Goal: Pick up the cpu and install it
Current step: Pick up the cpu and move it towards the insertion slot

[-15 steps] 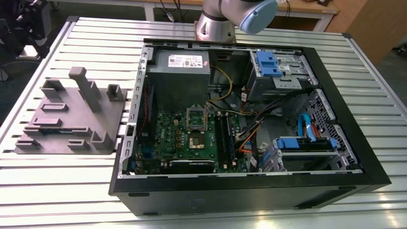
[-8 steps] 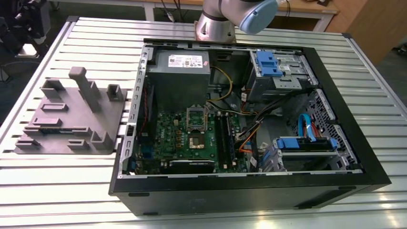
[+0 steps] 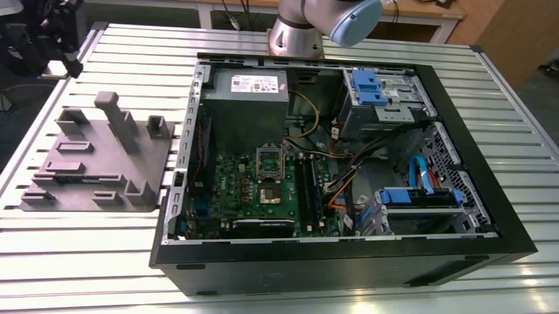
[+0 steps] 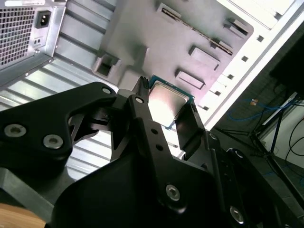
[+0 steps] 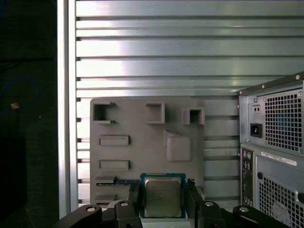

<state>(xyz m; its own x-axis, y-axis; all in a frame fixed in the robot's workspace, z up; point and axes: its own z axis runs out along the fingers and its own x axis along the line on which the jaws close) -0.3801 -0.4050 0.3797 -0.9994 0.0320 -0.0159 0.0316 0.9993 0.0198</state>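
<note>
The cpu (image 5: 163, 195) is a small square chip with a silver-grey metal top and a green edge, and my gripper (image 5: 163, 190) is shut on it. A black finger (image 5: 135, 197) presses on each of two opposite sides. In the second wrist view the cpu (image 4: 166, 100) sits the same way in the gripper (image 4: 166, 97). It hangs well above the grey fixture block (image 5: 147, 142) on the slatted table. In the exterior view the green motherboard (image 3: 262, 193) lies inside the open computer case, its dark square socket (image 3: 270, 190) uncovered.
The open black case (image 3: 349, 255) fills the middle of the slatted metal table (image 3: 78, 261). The grey fixture block (image 3: 96, 163) stands to the exterior view's left of it. Cables, blue drive brackets (image 3: 367, 88) and a power supply (image 3: 249, 85) crowd the case. The arm's base (image 3: 297, 36) rises behind it.
</note>
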